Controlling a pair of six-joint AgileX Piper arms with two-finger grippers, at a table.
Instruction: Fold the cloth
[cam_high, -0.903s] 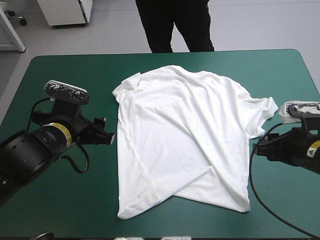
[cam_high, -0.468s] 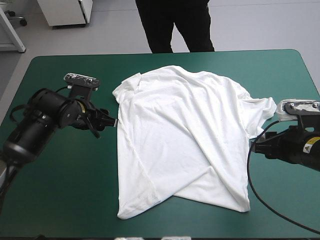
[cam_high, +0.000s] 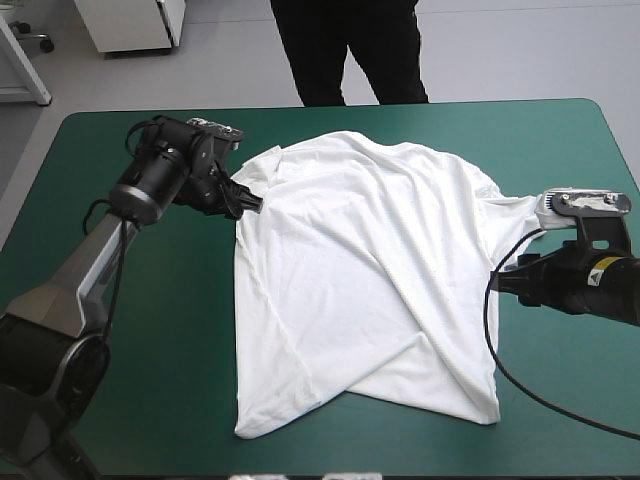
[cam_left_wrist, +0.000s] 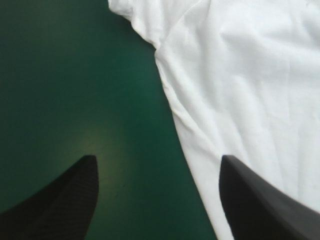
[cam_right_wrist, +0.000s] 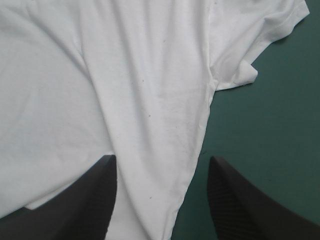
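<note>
Since the earlier frame my left gripper (cam_high: 252, 201) has swung from mid-left up to the upper left of the high view, its tips now at the near sleeve of the T-shirt (cam_high: 370, 280). The right gripper (cam_high: 503, 284) has edged inward at mid-right. The shirt lies spread, with creases, across the middle of the teal-green surface (cam_high: 150, 380), collar end toward the far edge.

Left wrist view: my fingers stand wide apart, one finger (cam_left_wrist: 60, 200) over bare cover, the other over white cloth. The shirt's side edge (cam_left_wrist: 172, 107) runs between them, with the sleeve (cam_left_wrist: 132, 15) ahead.

Right wrist view: fingers are likewise apart. One finger (cam_right_wrist: 75, 200) is over cloth and the other over cover, with the shirt's side seam between them and the sleeve (cam_right_wrist: 262, 27) ahead and off to the side.

I judge this the approach to the first grasp, with nothing held yet. Next, I reckon, both grippers must drop onto the shirt's edges, pinch them cleanly, and lift together so the cloth carries over evenly.
</note>
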